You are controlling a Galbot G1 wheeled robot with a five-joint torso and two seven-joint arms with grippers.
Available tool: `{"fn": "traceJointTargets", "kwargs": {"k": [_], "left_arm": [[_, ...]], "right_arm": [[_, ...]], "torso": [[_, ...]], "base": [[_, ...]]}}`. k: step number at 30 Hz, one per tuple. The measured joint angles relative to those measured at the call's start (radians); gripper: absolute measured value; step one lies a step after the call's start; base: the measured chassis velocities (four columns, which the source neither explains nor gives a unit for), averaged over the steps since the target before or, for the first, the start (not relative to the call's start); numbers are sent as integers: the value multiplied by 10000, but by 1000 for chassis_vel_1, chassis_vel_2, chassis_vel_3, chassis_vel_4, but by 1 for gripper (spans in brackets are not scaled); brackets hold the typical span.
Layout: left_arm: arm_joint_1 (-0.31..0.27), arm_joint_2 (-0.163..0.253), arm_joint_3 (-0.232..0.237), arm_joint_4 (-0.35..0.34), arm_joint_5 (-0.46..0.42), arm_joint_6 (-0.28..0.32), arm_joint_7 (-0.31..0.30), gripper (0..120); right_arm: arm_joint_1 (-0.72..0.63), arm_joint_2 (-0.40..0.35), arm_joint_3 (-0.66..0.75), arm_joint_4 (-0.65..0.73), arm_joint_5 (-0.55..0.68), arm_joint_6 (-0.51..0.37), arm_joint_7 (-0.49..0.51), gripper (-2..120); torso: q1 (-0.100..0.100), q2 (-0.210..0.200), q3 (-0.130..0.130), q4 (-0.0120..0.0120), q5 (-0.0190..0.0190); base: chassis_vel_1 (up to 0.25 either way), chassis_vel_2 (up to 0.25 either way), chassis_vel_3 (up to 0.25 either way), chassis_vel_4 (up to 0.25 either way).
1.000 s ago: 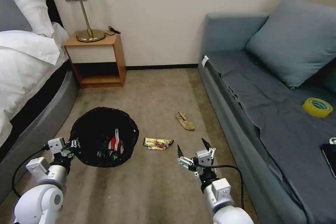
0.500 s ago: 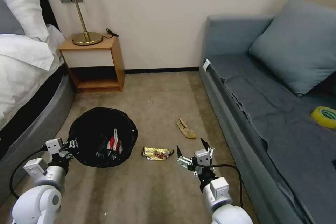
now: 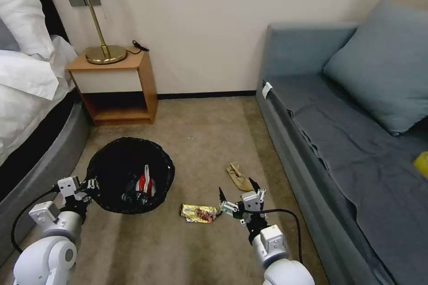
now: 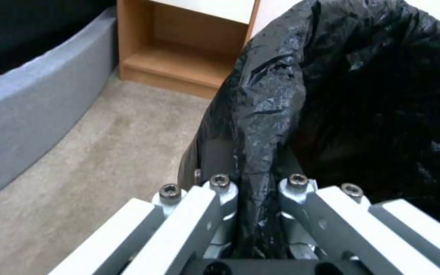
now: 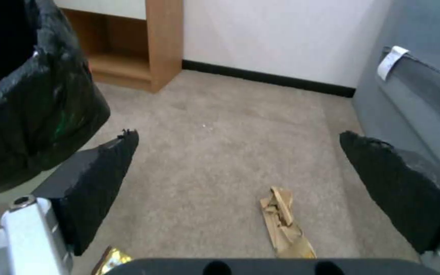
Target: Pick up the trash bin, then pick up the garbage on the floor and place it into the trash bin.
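Note:
My left gripper (image 3: 91,183) is shut on the left rim of the trash bin (image 3: 133,140), a round bin lined with a black bag. In the left wrist view its fingers (image 4: 220,191) pinch the bag's rim (image 4: 261,126). A red-and-white carton (image 3: 145,182) lies inside the bin. My right gripper (image 3: 236,185) hangs open low over the carpet. The gold wrapper (image 3: 198,213) lies just to its left and the tan scrap (image 3: 238,177) just beyond it. In the right wrist view the scrap (image 5: 283,225) lies between the spread fingers (image 5: 103,179), the wrapper (image 5: 109,261) at the edge.
A grey sofa (image 3: 339,142) runs along the right, with a yellow tape roll (image 3: 421,162) on its seat. A wooden nightstand (image 3: 116,84) with a brass lamp stands at the back left. The bed (image 3: 26,111) borders the left. Open carpet lies between them.
The camera has shifted, so the whole scene slid. My right gripper, still open, has come nearer the gold wrapper and the tan scrap. The left gripper still holds the bin rim.

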Motion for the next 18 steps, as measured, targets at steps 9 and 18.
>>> {"fn": "traceJointTargets", "kwargs": {"k": [9, 18], "left_arm": [[143, 58, -251, 89, -44, -86, 160, 4], [396, -117, -228, -30, 66, -205, 296, 4]], "right_arm": [[1253, -785, -847, -1219, 399, -68, 255, 100], [3917, -2436, -2626, -2172, 2490, -813, 252, 100]], "torso": [[0, 0, 0, 0, -1], [0, 1, 0, 1, 1]], "base": [[-72, 69, 75, -64], [0, 0, 0, 0]]}}
